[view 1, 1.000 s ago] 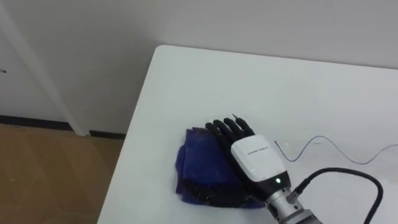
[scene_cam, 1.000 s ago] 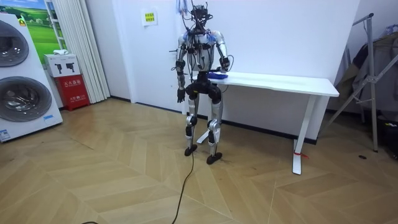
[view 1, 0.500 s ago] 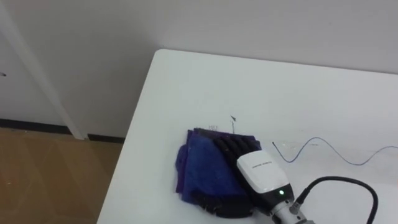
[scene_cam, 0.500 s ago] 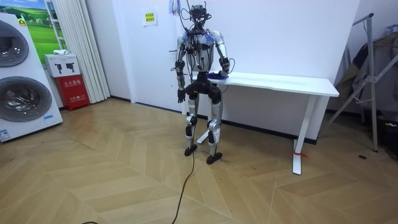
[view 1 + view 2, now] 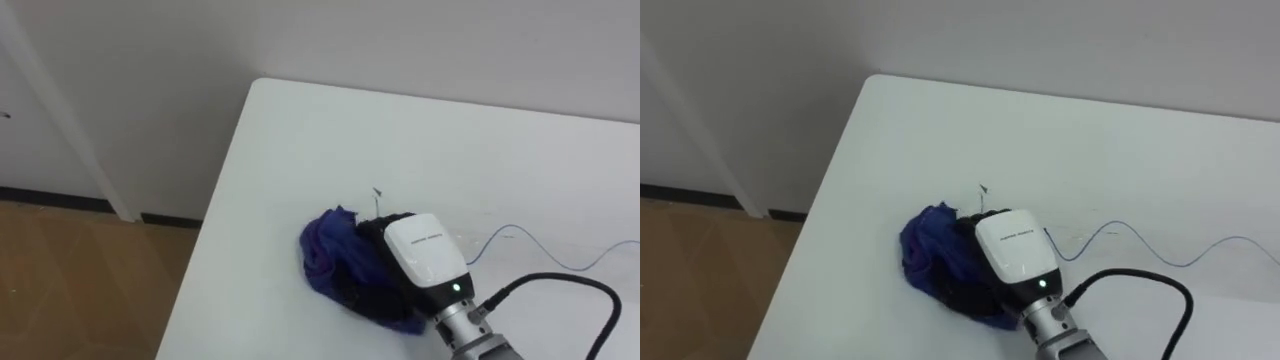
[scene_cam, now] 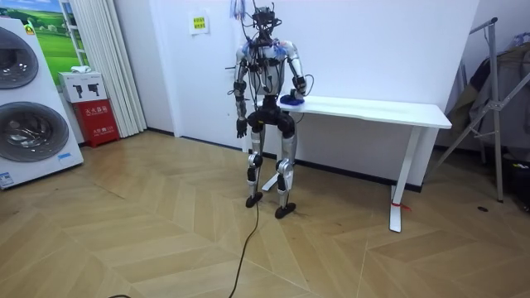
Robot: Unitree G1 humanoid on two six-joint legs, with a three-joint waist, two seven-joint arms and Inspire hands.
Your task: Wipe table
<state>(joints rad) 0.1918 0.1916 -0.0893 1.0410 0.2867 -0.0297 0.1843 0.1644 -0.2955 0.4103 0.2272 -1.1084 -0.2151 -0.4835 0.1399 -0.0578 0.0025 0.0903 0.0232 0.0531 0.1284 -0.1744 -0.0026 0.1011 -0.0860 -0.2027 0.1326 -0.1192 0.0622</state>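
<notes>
A blue cloth (image 5: 328, 252) lies bunched in a heap on the white table (image 5: 400, 130), close to its left edge. My right hand (image 5: 425, 255) rests on top of the heap, and its dark fingers curl down into the folds and grip them. In the right eye view the cloth (image 5: 923, 248) sticks out to the left of the hand (image 5: 1012, 250). A thin blue wavy line (image 5: 540, 248) is drawn on the tabletop just right of the hand. The room view has me standing at the table's end, with my left hand (image 6: 240, 126) hanging by my side.
The table's left edge (image 5: 205, 250) drops to a wooden floor (image 5: 80, 280), and a white wall runs behind the table. In the room view, washing machines (image 6: 29, 108) and a red box (image 6: 93, 116) stand at the left, and a rack (image 6: 497, 99) stands at the right.
The cloth lay flat under my right hand's straight fingers. Now the fingers have curled and gathered it into a heap. The left arm has not moved.
</notes>
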